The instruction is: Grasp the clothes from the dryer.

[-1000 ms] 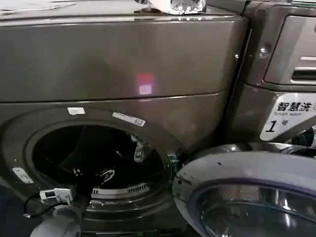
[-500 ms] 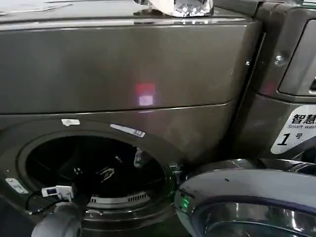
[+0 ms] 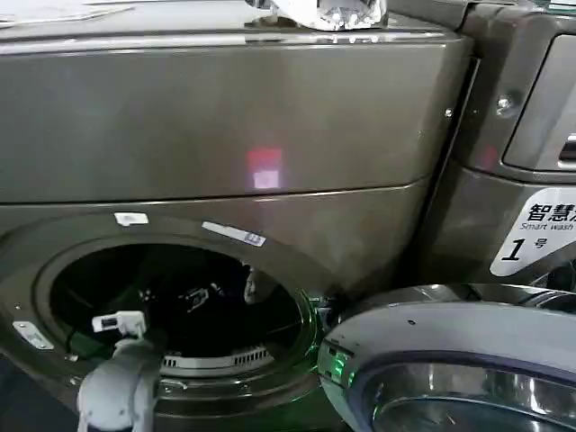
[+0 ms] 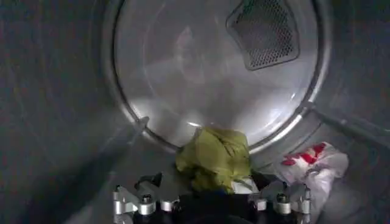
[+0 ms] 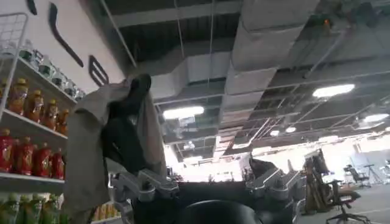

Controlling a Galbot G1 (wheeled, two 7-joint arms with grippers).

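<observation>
The clothes (image 4: 214, 159) are lying soft and light at the dryer's (image 3: 225, 126) drum back; your left gripper (image 4: 213, 204) is hovering fingers spread, seemingly empty. Pinch the yellow-green bunch's crown.

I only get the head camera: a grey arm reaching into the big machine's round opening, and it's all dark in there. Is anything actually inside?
Observer: Yes. The left wrist view shows a yellow-green garment lying on the floor of the drum, just ahead of the left gripper.
Operator: Only that one?
Observer: No. A white garment with red marks lies beside it, nearer the drum's side wall.
Operator: Is the claw closed on anything?
Observer: No, its fingers stand apart, short of the yellow-green piece.
Operator: And the other arm?
Observer: The right gripper points up at the ceiling, outside the dryer, with a beige cloth hanging over one finger.
</observation>
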